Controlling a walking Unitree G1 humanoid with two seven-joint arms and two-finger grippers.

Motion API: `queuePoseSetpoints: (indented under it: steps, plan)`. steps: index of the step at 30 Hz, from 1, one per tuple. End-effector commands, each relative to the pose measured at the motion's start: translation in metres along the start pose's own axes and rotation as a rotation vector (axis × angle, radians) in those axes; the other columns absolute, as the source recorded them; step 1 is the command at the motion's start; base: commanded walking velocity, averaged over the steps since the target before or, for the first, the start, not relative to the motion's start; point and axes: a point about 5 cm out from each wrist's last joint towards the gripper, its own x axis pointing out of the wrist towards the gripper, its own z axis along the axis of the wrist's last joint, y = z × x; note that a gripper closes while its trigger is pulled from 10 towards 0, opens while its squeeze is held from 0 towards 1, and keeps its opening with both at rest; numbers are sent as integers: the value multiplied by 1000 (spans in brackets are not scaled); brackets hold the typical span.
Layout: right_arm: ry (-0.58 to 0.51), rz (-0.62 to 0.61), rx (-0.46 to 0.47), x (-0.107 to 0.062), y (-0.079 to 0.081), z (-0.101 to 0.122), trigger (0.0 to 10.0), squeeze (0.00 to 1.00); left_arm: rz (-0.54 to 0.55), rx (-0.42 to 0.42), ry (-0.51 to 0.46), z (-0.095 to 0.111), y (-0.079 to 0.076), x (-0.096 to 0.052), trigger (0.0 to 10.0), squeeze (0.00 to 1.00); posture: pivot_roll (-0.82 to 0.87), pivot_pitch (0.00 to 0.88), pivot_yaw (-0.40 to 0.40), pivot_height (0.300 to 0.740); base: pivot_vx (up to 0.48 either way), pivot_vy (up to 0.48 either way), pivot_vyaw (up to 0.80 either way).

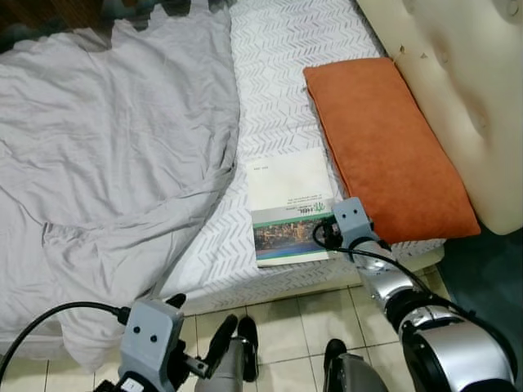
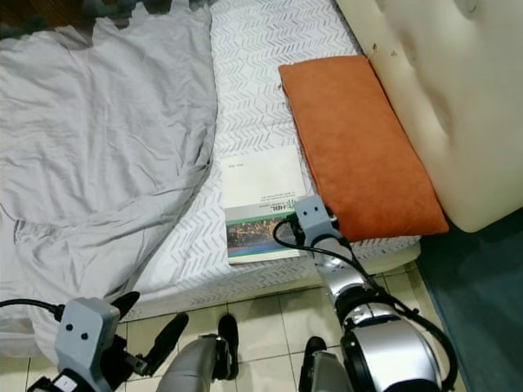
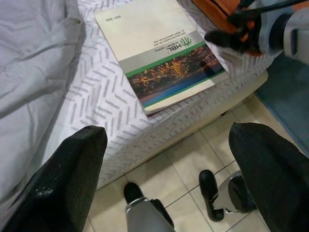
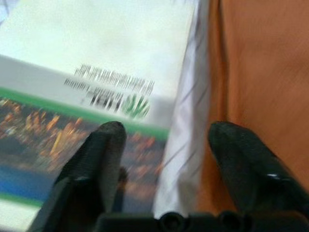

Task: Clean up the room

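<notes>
A thin book (image 1: 290, 204) with a white and green cover and a city photo lies flat on the patterned white sheet (image 1: 278, 82), near the bed's front edge. An orange pillow (image 1: 384, 147) lies just to its right. My right gripper (image 4: 166, 130) is open and hovers low over the book's right edge (image 4: 96, 96), with one finger above the cover and the other above the pillow (image 4: 260, 72); nothing is between them. My left gripper (image 3: 169, 130) is open and empty, raised in front of the bed above the tiled floor (image 3: 174, 164).
A crumpled grey blanket (image 1: 106, 147) covers the bed's left half and hangs over the front edge. A cream padded headboard (image 1: 458, 73) stands at the right. My black feet (image 1: 248, 347) stand on the tiles close to the bed. A dark teal wall stands at the far right.
</notes>
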Motion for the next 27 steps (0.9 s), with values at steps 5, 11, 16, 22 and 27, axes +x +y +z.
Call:
queuePoseSetpoints:
  steps: [5,11,16,22,27]
  plan:
    - [-70,-12,258,-1,0,6,10000,1000,32,-15,24,-18,4,20,10000,0,195,355,50,740,0,0,0]
    - [33,45,670,-16,30,-29,10000,322,83,-35,45,-41,18,42,10000,0,111,195,-9,740,0,0,0]
    - [-89,8,702,-45,37,-38,10000,0,149,-17,46,-53,34,65,10000,0,52,56,-33,740,0,0,0]
    - [-255,57,547,-94,37,-38,10000,0,266,-2,2,-51,61,79,10000,0,5,0,-32,740,0,0,0]
    - [-209,-18,482,-125,13,-73,10000,0,324,94,-51,-48,80,88,10000,0,-12,0,-3,740,0,0,0]
